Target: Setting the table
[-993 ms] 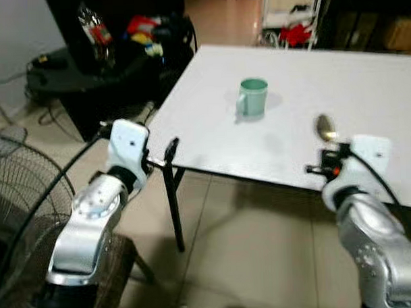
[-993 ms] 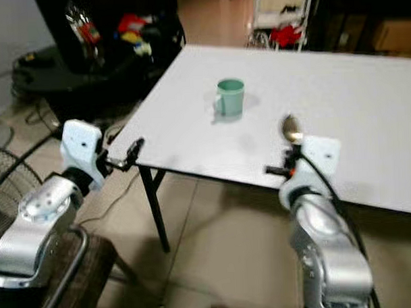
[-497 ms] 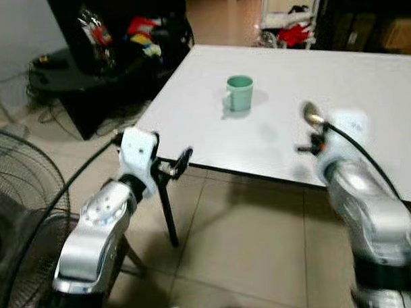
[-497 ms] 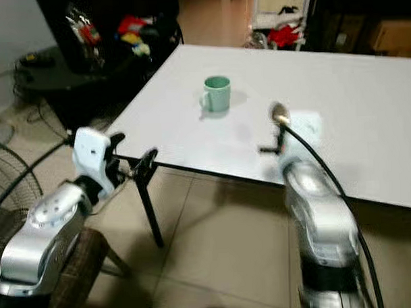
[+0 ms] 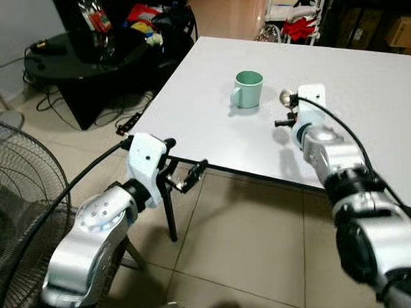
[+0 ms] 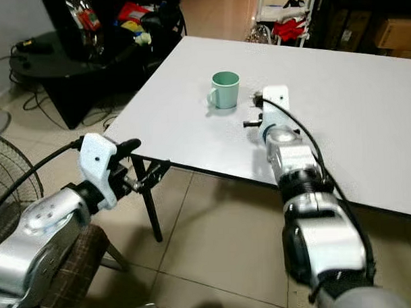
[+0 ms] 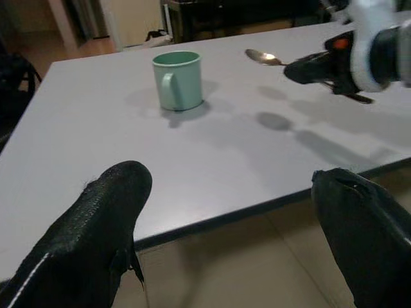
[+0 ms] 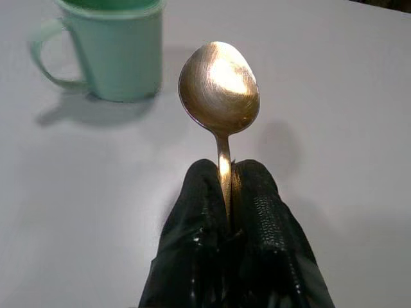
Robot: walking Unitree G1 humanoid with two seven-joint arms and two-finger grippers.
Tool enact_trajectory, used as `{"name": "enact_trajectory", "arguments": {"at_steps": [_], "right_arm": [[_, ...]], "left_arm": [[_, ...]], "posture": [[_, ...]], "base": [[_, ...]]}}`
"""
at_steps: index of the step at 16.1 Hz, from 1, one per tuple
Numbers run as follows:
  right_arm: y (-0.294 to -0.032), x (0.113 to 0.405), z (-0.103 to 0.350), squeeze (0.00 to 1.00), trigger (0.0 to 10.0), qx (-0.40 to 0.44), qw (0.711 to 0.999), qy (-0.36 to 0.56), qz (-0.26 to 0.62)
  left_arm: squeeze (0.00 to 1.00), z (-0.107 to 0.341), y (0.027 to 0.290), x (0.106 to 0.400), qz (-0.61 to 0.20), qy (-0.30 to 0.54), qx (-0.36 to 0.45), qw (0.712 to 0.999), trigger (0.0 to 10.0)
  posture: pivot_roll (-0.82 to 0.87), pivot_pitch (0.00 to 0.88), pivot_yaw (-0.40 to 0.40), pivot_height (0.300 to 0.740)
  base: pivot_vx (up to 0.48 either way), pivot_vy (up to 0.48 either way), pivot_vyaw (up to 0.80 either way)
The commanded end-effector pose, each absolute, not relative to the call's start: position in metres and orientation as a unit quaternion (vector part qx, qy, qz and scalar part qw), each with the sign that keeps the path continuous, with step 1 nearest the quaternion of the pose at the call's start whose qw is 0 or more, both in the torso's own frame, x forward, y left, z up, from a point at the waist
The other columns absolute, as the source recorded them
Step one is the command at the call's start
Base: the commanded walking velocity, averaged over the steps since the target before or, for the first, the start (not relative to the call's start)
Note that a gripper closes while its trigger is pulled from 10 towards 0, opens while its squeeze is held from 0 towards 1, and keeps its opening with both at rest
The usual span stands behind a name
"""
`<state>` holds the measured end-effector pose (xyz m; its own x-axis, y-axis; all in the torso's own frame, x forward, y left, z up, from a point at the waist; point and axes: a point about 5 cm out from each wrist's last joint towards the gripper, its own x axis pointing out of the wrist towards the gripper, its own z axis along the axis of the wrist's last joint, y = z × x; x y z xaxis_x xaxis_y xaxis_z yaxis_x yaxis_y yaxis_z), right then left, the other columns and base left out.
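A white desk (image 5: 211,120) is seen on tiled floor (image 5: 249,240), a fan (image 5: 18,201) nearby. The spoon (image 8: 219,90), pinched by the right pincer (image 8: 231,192), has been carried beside the green mug (image 5: 248,89). The left pincer (image 7: 225,212) is spread.

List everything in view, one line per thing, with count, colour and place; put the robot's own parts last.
Table: one, white top on black legs, ahead of the robot.
Mug: one, green, upright on the table, handle towards the robot's left.
Spoon: one, metallic, held above the table just right of the mug, bowl forward.
Fan: one, black wire guard, on the floor at the robot's left.
Low stand: one, black, left of the table, with red and yellow clutter on it.
Cables: several, black, on the tiled floor by the stand.
Left pincer: one, black fingers apart, in front of the table's near edge.
Right pincer: one, black fingers closed on the spoon's handle, over the table.
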<state>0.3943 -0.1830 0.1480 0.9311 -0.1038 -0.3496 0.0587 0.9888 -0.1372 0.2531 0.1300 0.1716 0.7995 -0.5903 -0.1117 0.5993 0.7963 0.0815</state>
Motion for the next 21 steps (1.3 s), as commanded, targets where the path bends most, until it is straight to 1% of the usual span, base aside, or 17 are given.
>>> {"name": "enact_trajectory", "arguments": {"at_steps": [1,3,7,11,13,17,21], "right_arm": [[-0.186,0.395,0.147,0.00,10.0,-0.072,0.979,0.182,-0.049],[-0.191,0.394,0.139,0.00,10.0,-0.076,0.976,0.191,-0.068],[-0.196,0.390,0.127,0.00,10.0,-0.067,0.976,0.194,-0.076],[-0.211,0.385,0.121,0.00,10.0,-0.064,0.973,0.200,-0.100],[-0.217,0.383,0.120,0.00,10.0,-0.065,0.972,0.202,-0.103],[-0.229,0.381,0.119,0.00,10.0,-0.075,0.970,0.204,-0.111],[-0.234,0.377,0.113,0.00,10.0,-0.074,0.966,0.215,-0.124]], "left_arm": [[0.00,0.175,0.131,0.250,-0.318,0.041,0.059,0.945,10.0],[0.00,0.179,0.133,0.241,-0.321,0.047,0.057,0.944,10.0],[0.00,0.182,0.131,0.235,-0.327,0.052,0.056,0.942,10.0],[0.00,0.185,0.132,0.229,-0.335,0.060,0.057,0.939,10.0],[0.00,0.186,0.130,0.226,-0.344,0.063,0.058,0.935,10.0],[0.00,0.188,0.129,0.213,-0.363,0.080,0.067,0.926,10.0],[0.00,0.189,0.131,0.203,-0.369,0.095,0.073,0.922,10.0]], "posture": [[0.17,0.000,-0.012,0.740],[0.19,0.000,-0.012,0.740],[0.21,0.000,0.002,0.740],[0.21,0.007,0.018,0.740],[0.22,0.020,0.023,0.740],[0.25,0.078,0.036,0.740],[0.26,0.112,0.039,0.740]], "base": [[0.000,0.000,0.00],[0.000,0.000,0.00],[0.000,0.000,0.00],[0.000,0.000,0.00],[0.000,0.000,0.00],[0.000,0.000,0.00],[0.000,0.000,0.00]]}}
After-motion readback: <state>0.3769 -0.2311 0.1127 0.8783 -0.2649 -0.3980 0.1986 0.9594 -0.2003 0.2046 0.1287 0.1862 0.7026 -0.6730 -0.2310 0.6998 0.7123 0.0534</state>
